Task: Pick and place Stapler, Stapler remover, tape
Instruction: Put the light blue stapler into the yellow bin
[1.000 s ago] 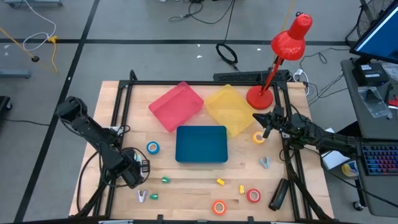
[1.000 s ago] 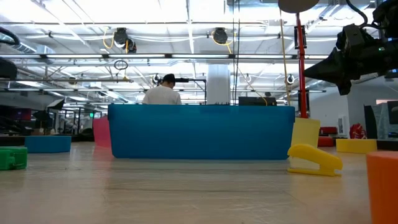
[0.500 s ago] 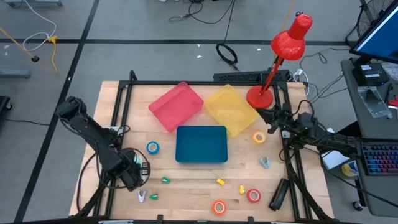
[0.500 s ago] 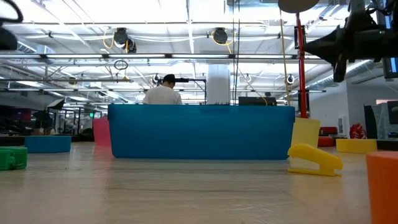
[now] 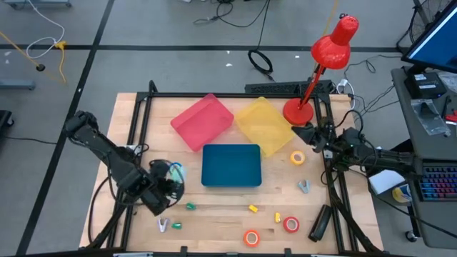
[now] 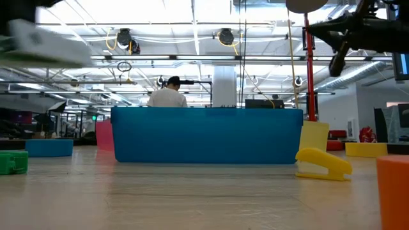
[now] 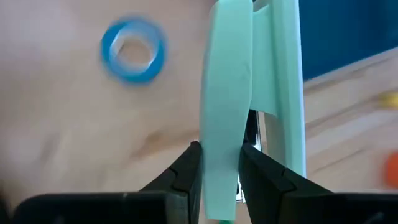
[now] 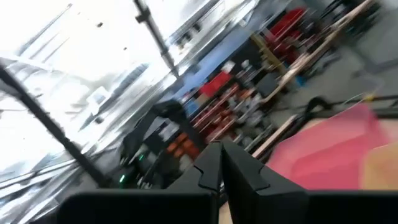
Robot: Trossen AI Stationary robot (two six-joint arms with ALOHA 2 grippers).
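My left gripper [image 5: 168,184] is shut on a pale green stapler [image 7: 227,99] above the table's left part, beside the blue tape roll [image 7: 134,50]. The stapler shows blurred in the low view [image 6: 45,39]. My right gripper [image 5: 304,134] is shut and empty, raised near the red lamp's base [image 5: 297,111]. A yellow tape roll [image 5: 297,158], a red one [image 5: 290,224] and an orange one [image 5: 251,238] lie flat on the table. A grey stapler remover [image 5: 305,186] and a white one [image 5: 163,225] lie there too. My left gripper pinches the stapler's near end [image 7: 219,163] between its two fingers, one on each flat side. The stapler runs on past the fingertips, along the fingers. It is lifted clear of the table.
A pink tray [image 5: 202,121], a yellow tray [image 5: 264,126] and a blue tray [image 5: 230,165] stand mid-table. A small yellow stapler [image 6: 323,164], green bits [image 5: 191,206] and a black bar [image 5: 319,222] lie near the front. A person stands beyond the table [image 6: 167,94].
My left gripper has gone toward the table's right edge and a little toward the far edge with the pale green stapler, ending beside the blue tape roll. My right gripper has risen and tipped upward near the lamp.
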